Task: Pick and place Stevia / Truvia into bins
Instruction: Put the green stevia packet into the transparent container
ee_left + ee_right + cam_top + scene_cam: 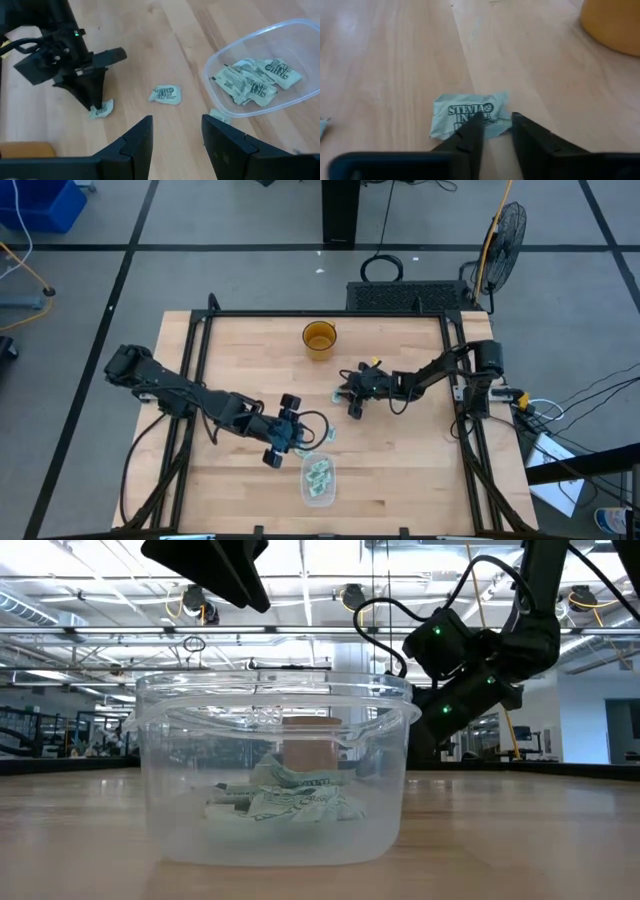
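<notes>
The left gripper [176, 131] hangs over the bare wooden worktop [165, 45] with its fingers [134, 145] spread and nothing between them. Just beyond the gap between the fingertips lies one pale green sachet [165, 94], flat on the wood and touched by nothing. Beside the farther fingertip a corner of another sachet [218, 116] peeks out, touching the wall of the bin or lying just under it; which cannot be told. The bin [305, 102] stands just past that finger, a clear rounded tub with a heap of sachets [257, 80] inside, lying crosswise over each other. From table height the same heap [285, 802] rests on the floor of the bin [160, 780].

Farther out from the left fingers, the right gripper [97, 107] points down at the worktop, its tips meeting a sachet [101, 110] there. In its own wrist view the right gripper [495, 125] has its fingers [470, 137] slightly apart, the tips resting on the near edge of that sachet [462, 117], printed STEVIA, which lies flat on the wood. Whether they pinch it cannot be told. A scrap of another sachet [322, 126] shows off to one side of these fingers.

Beyond the right fingers stands an amber cup [615, 22], well apart from the sachet. From above, the cup [320, 339] is upright at the far middle of the worktop [400, 470], the right gripper [352, 402] nearer than it, the left gripper [293, 435] just beside the bin [317, 478].
</notes>
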### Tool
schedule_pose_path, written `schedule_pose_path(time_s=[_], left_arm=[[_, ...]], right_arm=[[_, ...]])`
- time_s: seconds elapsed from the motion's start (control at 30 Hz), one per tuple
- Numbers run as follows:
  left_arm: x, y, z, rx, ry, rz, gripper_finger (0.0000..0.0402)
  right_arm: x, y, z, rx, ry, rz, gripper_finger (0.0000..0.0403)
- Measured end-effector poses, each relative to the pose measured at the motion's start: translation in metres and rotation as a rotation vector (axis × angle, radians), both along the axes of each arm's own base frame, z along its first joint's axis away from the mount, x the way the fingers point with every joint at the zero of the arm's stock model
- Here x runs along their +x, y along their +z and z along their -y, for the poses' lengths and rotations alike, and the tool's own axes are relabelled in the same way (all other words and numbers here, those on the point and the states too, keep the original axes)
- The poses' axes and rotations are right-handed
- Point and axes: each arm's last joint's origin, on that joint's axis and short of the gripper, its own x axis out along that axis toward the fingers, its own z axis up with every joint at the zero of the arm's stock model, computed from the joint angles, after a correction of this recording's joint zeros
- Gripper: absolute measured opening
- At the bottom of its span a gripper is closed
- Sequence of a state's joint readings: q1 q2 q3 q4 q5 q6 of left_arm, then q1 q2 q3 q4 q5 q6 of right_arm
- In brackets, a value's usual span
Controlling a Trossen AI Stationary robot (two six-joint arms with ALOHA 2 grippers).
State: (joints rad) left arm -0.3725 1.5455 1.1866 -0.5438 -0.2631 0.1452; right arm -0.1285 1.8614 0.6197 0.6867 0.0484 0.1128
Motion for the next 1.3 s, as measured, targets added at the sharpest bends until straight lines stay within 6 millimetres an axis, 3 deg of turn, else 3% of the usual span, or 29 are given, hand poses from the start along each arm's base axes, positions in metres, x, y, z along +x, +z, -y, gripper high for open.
schedule_pose_path(time_s=[0.2,0.4,0.53,0.7,0.9,1.1,1.3], left_arm=[[-0.001,-0.001,0.0,-0.018,0.028,-0.011,0.0175],[-0.001,-0.001,0.0,-0.027,0.039,-0.013,0.0175],[-0.003,-0.002,-0.001,-0.011,0.053,-0.03,0.0175],[-0.004,-0.003,-0.008,0.11,0.122,-0.025,0.0175],[0.0,-0.003,-0.021,0.113,0.193,-0.02,0.0175],[0.002,-0.004,-0.031,0.081,0.25,-0.026,0.0175],[0.003,-0.005,-0.033,0.046,0.24,-0.043,0.0175]], right_arm=[[0.001,0.0,-0.007,0.018,0.037,0.009,0.0008],[0.003,0.017,-0.035,0.025,0.147,0.073,0.0005],[0.002,0.051,-0.072,0.018,0.259,0.212,0.0003],[0.006,0.102,-0.132,-0.045,0.412,0.365,0.0002],[0.035,0.129,-0.195,-0.171,0.537,0.253,0.0001],[0.073,0.104,-0.219,-0.198,0.562,0.082,0.0001],[0.085,0.075,-0.228,-0.083,0.622,0.039,0.0003]])
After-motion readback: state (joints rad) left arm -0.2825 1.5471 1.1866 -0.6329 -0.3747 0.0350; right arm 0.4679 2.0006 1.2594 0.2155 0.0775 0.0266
